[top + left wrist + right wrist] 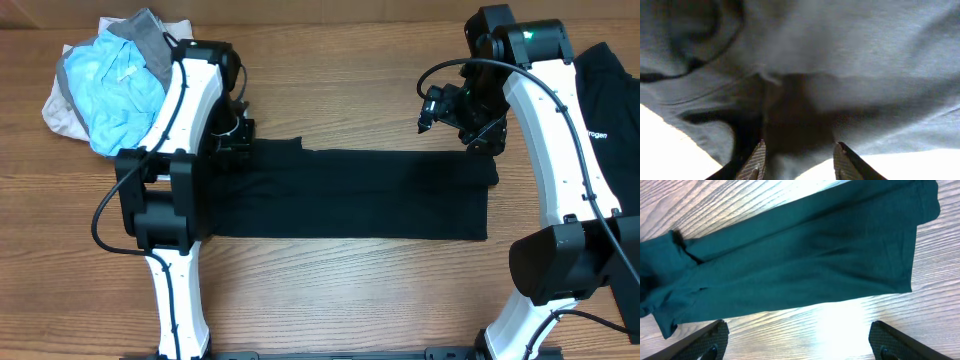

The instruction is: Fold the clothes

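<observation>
Left gripper, jaws parted, sits low over the bunched left end of the black garment (a long band across the table). Right gripper, spread wide and empty, hovers above the other end. Pinching one layer only could skew the fold.

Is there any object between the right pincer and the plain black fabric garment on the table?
Nothing visible does. The open right pincer hangs over the plain black fabric garment; only the brown wooden table shows between them in the right wrist view.
</observation>
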{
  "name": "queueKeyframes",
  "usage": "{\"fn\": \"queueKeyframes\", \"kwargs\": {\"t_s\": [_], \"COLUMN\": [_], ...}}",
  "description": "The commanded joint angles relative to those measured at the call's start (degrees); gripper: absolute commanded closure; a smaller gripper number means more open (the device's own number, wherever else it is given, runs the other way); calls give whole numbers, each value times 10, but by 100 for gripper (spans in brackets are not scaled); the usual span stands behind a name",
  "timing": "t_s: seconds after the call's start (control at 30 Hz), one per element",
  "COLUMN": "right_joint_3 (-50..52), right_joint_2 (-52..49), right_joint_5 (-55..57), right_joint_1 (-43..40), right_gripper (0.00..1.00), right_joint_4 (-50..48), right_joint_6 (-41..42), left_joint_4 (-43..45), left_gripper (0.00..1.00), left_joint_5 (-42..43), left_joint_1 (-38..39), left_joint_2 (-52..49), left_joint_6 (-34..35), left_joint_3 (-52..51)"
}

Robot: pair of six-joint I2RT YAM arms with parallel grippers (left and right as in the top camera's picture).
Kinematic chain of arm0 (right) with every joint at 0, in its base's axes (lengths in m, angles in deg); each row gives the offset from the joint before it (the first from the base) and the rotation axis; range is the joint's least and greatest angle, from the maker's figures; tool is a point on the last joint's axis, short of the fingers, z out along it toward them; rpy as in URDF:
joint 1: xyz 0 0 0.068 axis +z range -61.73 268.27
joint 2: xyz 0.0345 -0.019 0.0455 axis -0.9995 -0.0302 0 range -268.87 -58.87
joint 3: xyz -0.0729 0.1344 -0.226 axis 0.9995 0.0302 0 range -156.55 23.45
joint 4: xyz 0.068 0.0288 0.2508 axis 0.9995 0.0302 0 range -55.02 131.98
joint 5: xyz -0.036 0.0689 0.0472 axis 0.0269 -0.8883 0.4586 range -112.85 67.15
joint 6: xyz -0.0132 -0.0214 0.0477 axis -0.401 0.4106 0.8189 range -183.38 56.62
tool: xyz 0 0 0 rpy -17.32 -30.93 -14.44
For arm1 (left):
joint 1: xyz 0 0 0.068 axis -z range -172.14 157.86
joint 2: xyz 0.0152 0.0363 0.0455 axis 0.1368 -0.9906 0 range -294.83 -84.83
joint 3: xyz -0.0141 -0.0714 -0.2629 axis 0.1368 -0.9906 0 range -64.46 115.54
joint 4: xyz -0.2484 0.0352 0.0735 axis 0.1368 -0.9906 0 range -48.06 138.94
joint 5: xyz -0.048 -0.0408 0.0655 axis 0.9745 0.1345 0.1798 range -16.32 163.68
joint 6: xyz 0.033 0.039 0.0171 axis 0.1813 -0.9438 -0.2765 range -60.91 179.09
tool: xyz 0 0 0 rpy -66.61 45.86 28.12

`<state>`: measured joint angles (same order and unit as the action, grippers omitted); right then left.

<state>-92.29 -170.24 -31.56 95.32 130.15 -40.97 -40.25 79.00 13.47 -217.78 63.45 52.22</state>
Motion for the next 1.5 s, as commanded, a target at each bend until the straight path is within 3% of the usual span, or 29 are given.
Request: {"fn": "queueKeyframes", "kwargs": {"t_s": [0.0,0.23,0.47,0.63,1.03,1.47], "right_joint_3": [-1,-1,-1,-1,4,23], "right_joint_2": [19,19,19,19,19,19], "right_joint_5": [2,2,2,2,2,7], "right_joint_1": [-2,-2,-2,-2,-2,-2], "right_gripper": [6,6,6,6,6,7], "right_joint_4": [-3,-4,-9,-8,-3,5], "right_joint_6": [-4,-4,-4,-4,-3,-3], "left_joint_4": [1,15,-3,6,-77,-74], "left_gripper": [53,57,84,95,96,96], "left_joint_5": [2,7,18,18,44,-113], "left_joint_1": [-4,-3,-3,-3,11,-9], "left_joint_2": [10,10,10,11,12,14], "left_joint_6": [-3,-3,-10,-12,-17,52], "left_joint_3": [-3,-20,-20,-20,-21,-153]}}
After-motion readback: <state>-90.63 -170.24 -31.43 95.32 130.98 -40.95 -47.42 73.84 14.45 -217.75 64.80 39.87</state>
